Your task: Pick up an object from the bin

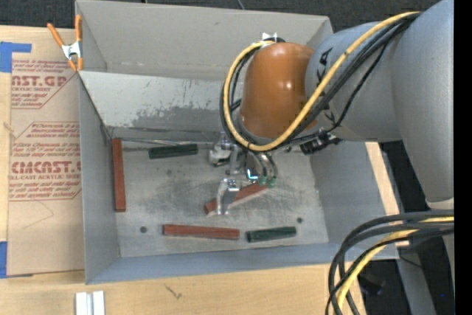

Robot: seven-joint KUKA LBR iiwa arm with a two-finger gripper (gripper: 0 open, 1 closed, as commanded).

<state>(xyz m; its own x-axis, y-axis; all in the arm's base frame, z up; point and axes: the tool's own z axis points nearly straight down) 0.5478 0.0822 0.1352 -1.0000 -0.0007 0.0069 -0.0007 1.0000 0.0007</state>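
Five slim sticks lie flat and scattered on the floor of the bin (166,192), far enough apart, I judge, for one to be taken alone. The jaws sit low over the slanted red stick (251,192) near the middle; I cannot tell whether they are open or clamped. No stick bears readable writing

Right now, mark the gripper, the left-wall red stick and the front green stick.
gripper (226,200): camera view, its lower tip.
left-wall red stick (118,175): camera view, mid-length.
front green stick (271,234): camera view, mid-length.
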